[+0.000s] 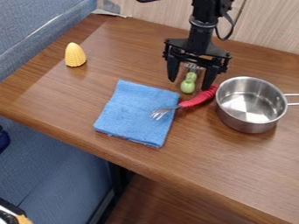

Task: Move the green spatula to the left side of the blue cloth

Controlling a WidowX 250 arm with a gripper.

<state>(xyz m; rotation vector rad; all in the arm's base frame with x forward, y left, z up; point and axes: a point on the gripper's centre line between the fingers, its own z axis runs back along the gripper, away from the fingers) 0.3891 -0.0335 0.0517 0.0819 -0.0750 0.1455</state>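
Camera view: between the spread fingers of the end effector (189, 84), the green spatula (188, 86) is seen. It is placed just off the upper-right corner of the blue cloth (131, 116), near a red-handled fork (199, 99).

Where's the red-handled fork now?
In the camera view, right of centre, the red-handled fork lies with its tines on the blue cloth and its handle's end by the metal pot.

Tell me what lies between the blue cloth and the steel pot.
In the camera view, a red-handled fork spans that stretch, its tines on the cloth and its handle reaching towards the pot; the green-handled utensil lies just beyond it.
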